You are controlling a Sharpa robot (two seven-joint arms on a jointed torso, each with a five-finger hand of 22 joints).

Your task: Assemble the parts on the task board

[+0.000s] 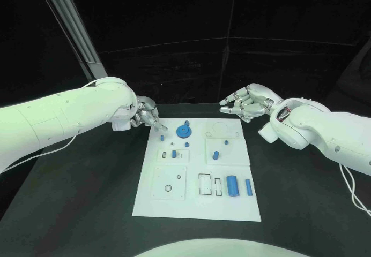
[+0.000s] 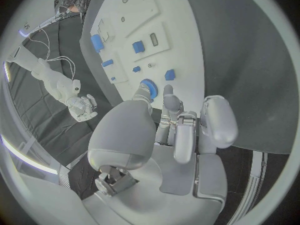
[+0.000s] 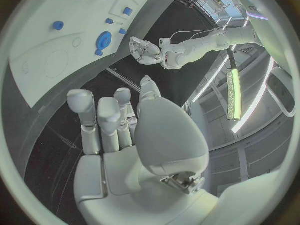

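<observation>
The white task board [image 1: 197, 206] lies mid-table. A blue gear [image 1: 184, 131] sits near its far edge, with small blue pegs [image 1: 162, 137] beside it. A blue cylinder [image 1: 232, 186] and a slimmer bar [image 1: 248, 187] lie at the near right. My left hand [image 1: 147, 115] hovers at the board's far left corner, one finger reaching toward the gear [image 2: 149, 87]; its fingers [image 2: 180, 127] hold nothing. My right hand [image 1: 247, 103] hangs above the table beyond the board's far right corner, its fingers [image 3: 100, 117] loosely apart and holding nothing.
Black table surface [image 1: 85, 203] surrounds the board on all sides. A metal post [image 1: 81, 40] rises at the back left. Empty recesses [image 1: 168, 187] mark the board's near left. The right wrist view shows my left hand [image 3: 147, 52] past the gear [image 3: 104, 38].
</observation>
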